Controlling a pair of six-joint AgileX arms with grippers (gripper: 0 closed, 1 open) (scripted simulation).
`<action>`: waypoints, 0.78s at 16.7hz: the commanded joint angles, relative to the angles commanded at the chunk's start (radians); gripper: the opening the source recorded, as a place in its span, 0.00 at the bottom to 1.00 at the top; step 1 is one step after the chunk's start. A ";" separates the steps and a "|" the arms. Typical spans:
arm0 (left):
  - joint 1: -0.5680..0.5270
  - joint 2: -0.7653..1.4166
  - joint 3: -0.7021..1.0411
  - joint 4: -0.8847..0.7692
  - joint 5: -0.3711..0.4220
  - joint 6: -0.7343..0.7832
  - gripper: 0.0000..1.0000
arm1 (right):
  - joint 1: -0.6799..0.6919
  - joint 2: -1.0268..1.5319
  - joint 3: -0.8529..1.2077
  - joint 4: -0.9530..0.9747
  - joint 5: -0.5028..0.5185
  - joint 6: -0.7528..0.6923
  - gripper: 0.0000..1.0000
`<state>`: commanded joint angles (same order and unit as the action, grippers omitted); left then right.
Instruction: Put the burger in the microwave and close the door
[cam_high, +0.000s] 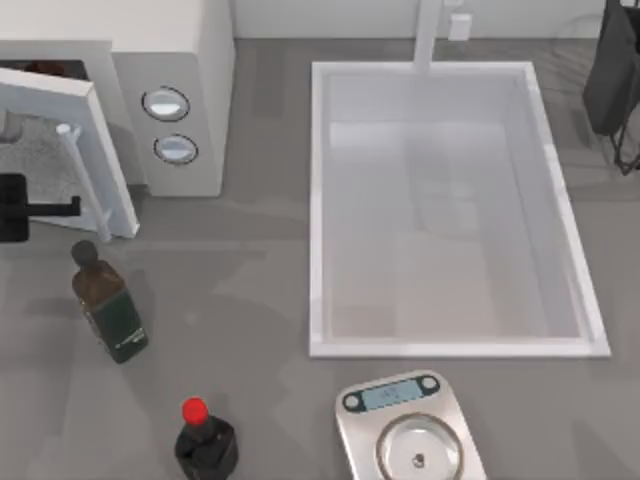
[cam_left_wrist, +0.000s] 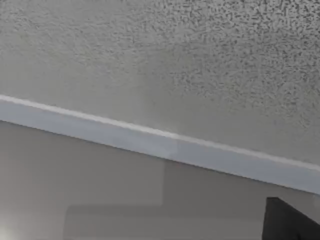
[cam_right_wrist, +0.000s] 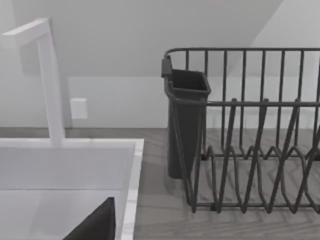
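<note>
The sink (cam_high: 560, 210) is seen as the largest thing, at the right of the table; the microwave (cam_high: 190, 60) is placed at the far left, and its door (cam_high: 60, 150) is swung partly open; something brownish, perhaps the burger (cam_high: 45, 68), is glimpsed inside the cavity; the left gripper (cam_high: 45, 207) is held just beside the door's handle (cam_high: 82, 185), and its opening cannot be told; a green bottle (cam_high: 112, 305) lies near.

Matte black left hand (cam_high: 45, 208), thin straight fingers, blocky body
</note>
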<state>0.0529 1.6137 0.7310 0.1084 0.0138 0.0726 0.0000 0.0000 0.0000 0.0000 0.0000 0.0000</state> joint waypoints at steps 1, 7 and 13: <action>-0.002 0.035 0.035 -0.002 -0.001 -0.001 0.00 | 0.000 0.000 0.000 0.000 0.000 0.000 1.00; -0.012 0.180 0.191 -0.013 -0.006 -0.007 0.00 | 0.000 0.000 0.000 0.000 0.000 0.000 1.00; -0.021 0.309 0.336 -0.025 -0.011 -0.012 0.00 | 0.000 0.000 0.000 0.000 0.000 0.000 1.00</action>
